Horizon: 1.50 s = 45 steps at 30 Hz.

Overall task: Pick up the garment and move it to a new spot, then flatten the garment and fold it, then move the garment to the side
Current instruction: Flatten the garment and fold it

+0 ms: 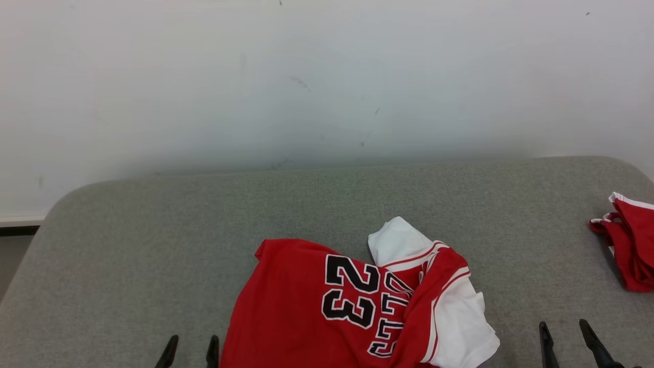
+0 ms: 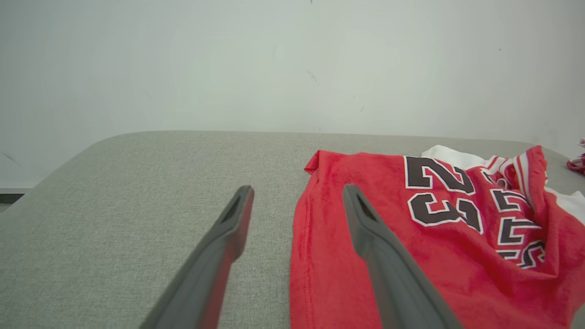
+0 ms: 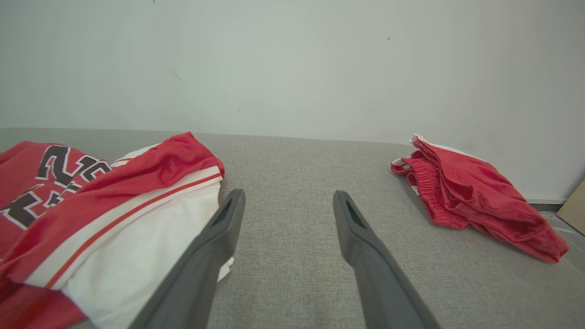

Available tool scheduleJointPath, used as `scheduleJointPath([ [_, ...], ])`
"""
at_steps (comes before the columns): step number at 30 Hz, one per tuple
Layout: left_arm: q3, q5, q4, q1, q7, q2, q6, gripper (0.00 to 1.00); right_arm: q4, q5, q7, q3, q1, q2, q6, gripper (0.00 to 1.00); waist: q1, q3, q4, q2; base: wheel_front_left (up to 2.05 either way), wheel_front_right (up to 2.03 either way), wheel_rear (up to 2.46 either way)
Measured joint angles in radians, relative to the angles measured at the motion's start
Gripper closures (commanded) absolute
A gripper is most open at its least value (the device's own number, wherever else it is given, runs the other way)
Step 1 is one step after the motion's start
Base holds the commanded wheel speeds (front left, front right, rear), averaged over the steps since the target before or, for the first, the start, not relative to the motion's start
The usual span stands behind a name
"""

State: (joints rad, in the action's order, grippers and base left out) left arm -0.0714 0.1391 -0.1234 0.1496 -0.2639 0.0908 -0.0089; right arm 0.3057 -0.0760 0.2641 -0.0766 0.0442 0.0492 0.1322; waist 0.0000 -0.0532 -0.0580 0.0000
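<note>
The garment (image 1: 306, 306) is a red jersey with white sleeves and a black "23". It lies rumpled at the near middle of the grey padded table (image 1: 153, 245), one white sleeve flipped up at its far side. My left gripper (image 1: 190, 348) stands open just left of the jersey's edge, empty. In the left wrist view its gripper (image 2: 297, 196) hangs over the garment (image 2: 434, 256) hem. My right gripper (image 1: 562, 329) is open to the right of the garment, holding nothing. The right wrist view has that gripper (image 3: 289, 201) above bare table beside the white sleeve (image 3: 137, 246).
A second red garment, shorts (image 1: 631, 245) (image 3: 470, 196), lies bunched at the table's far right edge. A pale wall (image 1: 327, 76) rises behind the table. Bare grey surface (image 2: 114, 205) stretches to the left and behind the jersey.
</note>
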Motion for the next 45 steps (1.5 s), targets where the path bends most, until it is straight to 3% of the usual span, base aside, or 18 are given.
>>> scheduleJointPath([
  [12,0.013,-0.013,-0.053,0.025,0.007,-0.016,-0.030,0.00,-0.031,0.001,0.000,0.020,-0.007,0.009,0.000,0.00,0.0000,-0.005,0.014,0.0000,0.00,0.00,0.00],
  [15,0.003,0.005,-0.065,0.042,0.088,-0.012,-0.044,0.00,-0.034,-0.014,-0.030,0.067,-0.021,0.048,0.000,0.00,0.0000,-0.007,0.017,0.0000,0.00,0.00,0.00],
  [23,-0.048,0.057,0.026,0.061,0.381,0.021,-0.083,0.00,-0.025,-0.064,-0.311,0.234,-0.048,0.182,0.000,0.00,0.0000,0.012,0.034,0.0000,0.00,0.00,0.00],
  [28,-0.067,0.078,0.064,0.072,0.490,0.039,-0.092,0.00,0.007,-0.106,-0.398,0.311,-0.090,0.207,0.000,0.00,0.0000,0.032,0.039,0.0000,0.00,0.00,0.00],
  [34,-0.092,0.115,0.104,0.086,0.563,0.055,-0.102,0.00,0.073,-0.134,-0.436,0.389,-0.143,0.228,0.000,0.00,0.0000,0.057,0.047,0.0000,0.00,0.00,0.00],
  [45,-0.111,0.135,0.117,0.074,0.580,0.076,-0.105,0.00,0.171,-0.146,-0.424,0.436,-0.227,0.239,0.000,0.00,0.0000,0.104,0.079,0.0000,0.00,0.00,0.00],
])
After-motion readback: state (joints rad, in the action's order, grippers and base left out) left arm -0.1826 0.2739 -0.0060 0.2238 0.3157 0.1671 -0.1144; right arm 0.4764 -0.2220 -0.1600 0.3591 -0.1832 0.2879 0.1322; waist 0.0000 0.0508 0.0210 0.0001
